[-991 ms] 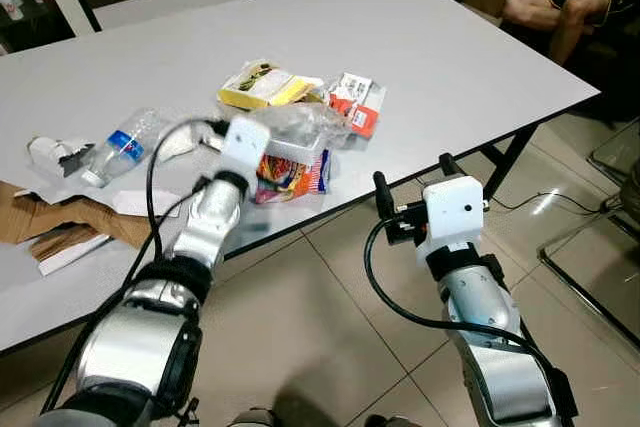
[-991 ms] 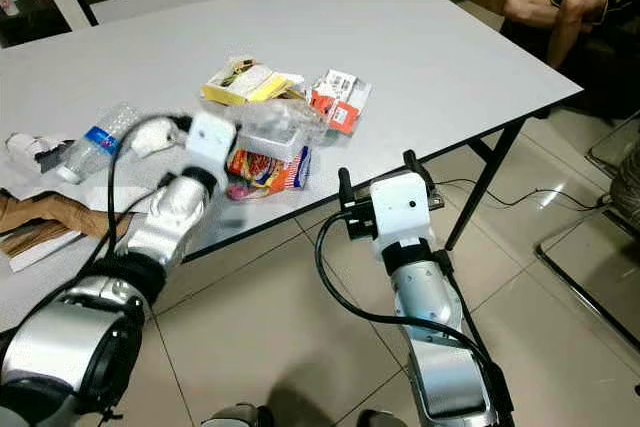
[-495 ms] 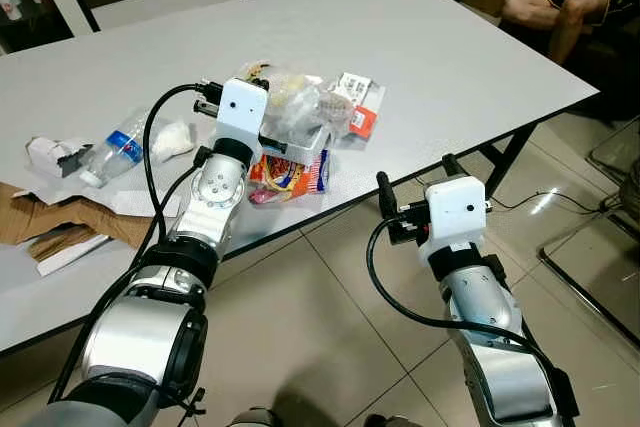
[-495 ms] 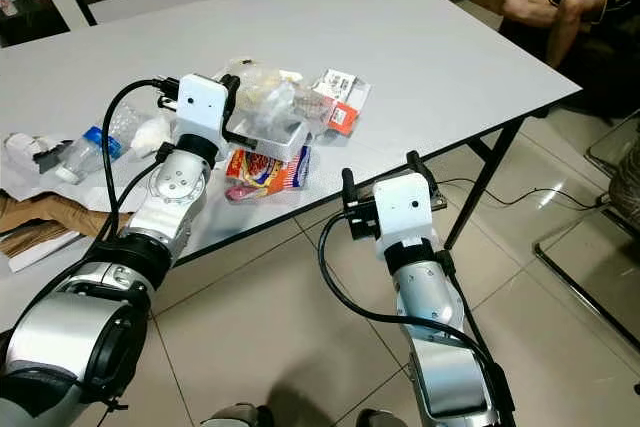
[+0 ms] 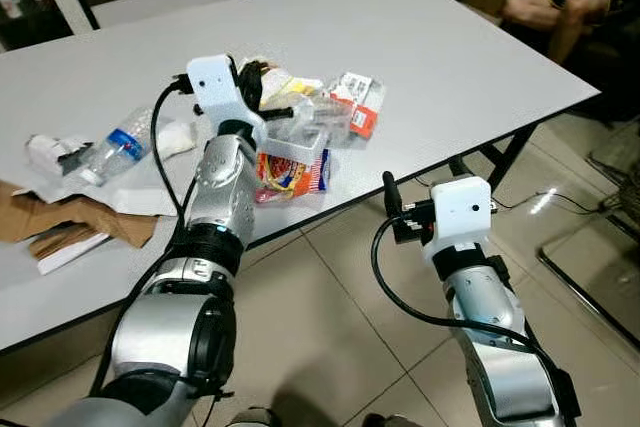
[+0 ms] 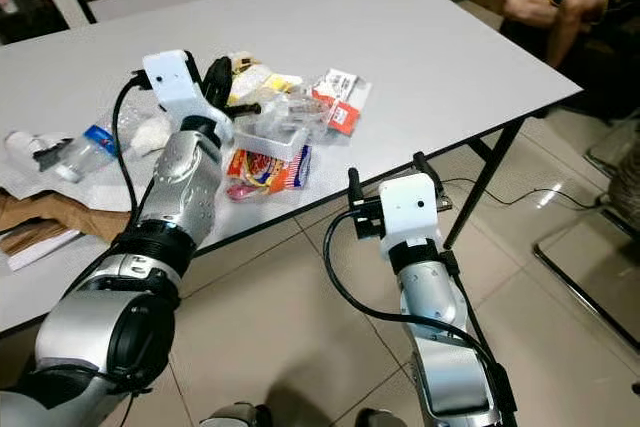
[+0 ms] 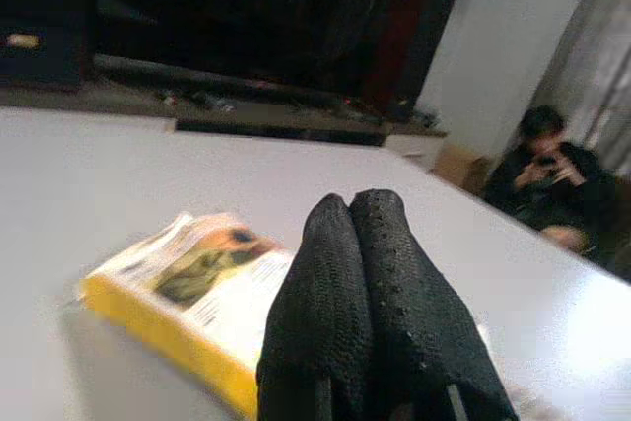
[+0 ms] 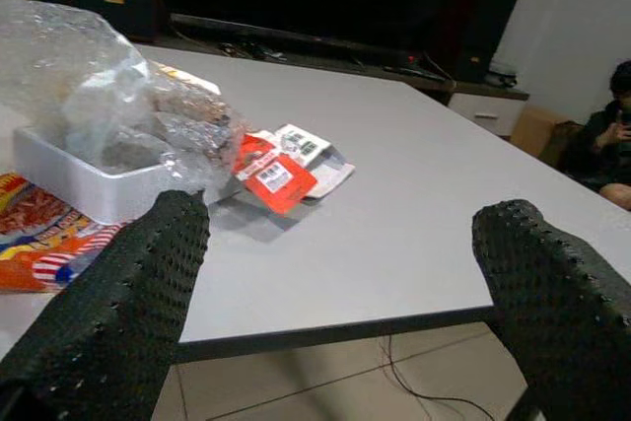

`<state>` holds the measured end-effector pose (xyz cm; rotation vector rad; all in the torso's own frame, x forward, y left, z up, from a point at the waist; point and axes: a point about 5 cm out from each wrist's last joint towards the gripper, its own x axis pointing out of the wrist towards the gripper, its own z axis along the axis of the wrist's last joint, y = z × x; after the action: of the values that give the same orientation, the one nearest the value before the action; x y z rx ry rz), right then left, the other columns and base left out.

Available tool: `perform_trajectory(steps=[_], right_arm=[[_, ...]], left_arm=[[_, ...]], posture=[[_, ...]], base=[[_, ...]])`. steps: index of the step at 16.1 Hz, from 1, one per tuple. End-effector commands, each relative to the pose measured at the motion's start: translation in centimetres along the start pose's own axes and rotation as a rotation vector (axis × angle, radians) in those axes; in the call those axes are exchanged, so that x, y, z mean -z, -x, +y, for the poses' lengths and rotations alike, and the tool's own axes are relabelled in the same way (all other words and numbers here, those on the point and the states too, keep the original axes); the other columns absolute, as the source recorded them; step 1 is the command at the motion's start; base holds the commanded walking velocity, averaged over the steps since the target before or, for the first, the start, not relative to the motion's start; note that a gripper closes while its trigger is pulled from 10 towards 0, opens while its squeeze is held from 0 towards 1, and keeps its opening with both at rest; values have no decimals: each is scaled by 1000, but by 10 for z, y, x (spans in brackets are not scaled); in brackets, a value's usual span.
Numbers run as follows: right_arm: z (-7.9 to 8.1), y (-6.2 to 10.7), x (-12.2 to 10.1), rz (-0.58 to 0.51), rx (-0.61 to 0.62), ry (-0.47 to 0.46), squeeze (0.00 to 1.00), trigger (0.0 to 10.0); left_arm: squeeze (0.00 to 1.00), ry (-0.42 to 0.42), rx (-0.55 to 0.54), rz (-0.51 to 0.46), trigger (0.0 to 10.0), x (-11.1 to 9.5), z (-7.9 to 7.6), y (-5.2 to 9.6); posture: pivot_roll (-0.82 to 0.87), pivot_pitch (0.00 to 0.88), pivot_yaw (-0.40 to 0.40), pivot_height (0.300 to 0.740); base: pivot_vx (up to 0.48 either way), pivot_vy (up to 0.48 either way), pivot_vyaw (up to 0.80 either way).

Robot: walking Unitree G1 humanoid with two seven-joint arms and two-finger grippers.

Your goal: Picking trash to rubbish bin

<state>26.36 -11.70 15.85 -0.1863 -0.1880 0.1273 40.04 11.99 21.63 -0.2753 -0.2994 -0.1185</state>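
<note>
The task looks hardly begun to me: all the trash lies on the large grey tabletop (image 5: 470,57), and I see no rubbish bin.

Nearest, the right gripper (image 5: 418,194) hangs just in front of the front edge of the tabletop, its two black fingers spread wide and holding nothing.

At the front edge lies a flat red and orange snack packet (image 5: 290,173), and on it rests a white foam tray wrapped in clear plastic film (image 5: 300,127). The left gripper (image 5: 262,95) is raised over this pile with the fingers pressed together; the left wrist view shows nothing between them.

Toward the left edge lie torn brown cardboard (image 5: 70,222), a crushed clear plastic bottle with a blue label (image 5: 115,150) and crumpled white paper (image 5: 172,139). Just beyond the tray are a flat yellow box (image 7: 182,288) and a red and white carton with a barcode (image 8: 286,163).

The labels carry print, but it is too small for me to read.

Beyond the far right corner a person (image 5: 560,12) sits.
</note>
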Motion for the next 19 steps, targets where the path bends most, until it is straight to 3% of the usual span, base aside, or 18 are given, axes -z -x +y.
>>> perform_trajectory(steps=[1, 7, 8, 9, 10, 11, 16, 19], right_arm=[[-1, 0, 1, 0, 2, -7, 0, 10000], [-1, 1, 3, 3, 11, -12, 0, 10000], [-1, 1, 3, 3, 10, -12, 0, 10000], [0, 0, 3, 3, 8, -12, 0, 10000], [0, 0, 3, 3, 7, -12, 0, 10000], [1, 0, 3, 2, 7, -14, 0, 10000], [1, 1, 4, 4, 15, -22, 0, 10000], [2, 1, 4, 3, 21, -22, 0, 10000]], left_arm=[[0, 2, 41, -60, 0, -18, -10, -8], [0, 31, 77, -33, 0, -17, -13, -7], [0, 3, 101, -29, 0, -16, -15, -6], [110, -61, 138, 17, 6784, -6, -18, -3], [110, -89, 152, 33, 10000, -2, -18, -1], [1000, -127, 159, 53, 10000, 4, -16, 3], [1000, -278, 176, 207, 10000, 43, -1, 28], [1000, -307, 205, 238, 10000, 55, -2, 39]], posture=[[112, 104, 23, 740], [111, 101, 30, 740], [113, 101, 31, 740], [113, 101, 31, 740], [113, 101, 31, 740], [114, 103, 31, 740], [117, 105, 34, 740], [118, 106, 36, 740]], base=[[0, 0, 0], [0, 0, 0], [0, 0, 0], [0, 0, 0], [0, 0, 0], [0, 0, 0], [0, 0, 0], [0, 0, 0]])
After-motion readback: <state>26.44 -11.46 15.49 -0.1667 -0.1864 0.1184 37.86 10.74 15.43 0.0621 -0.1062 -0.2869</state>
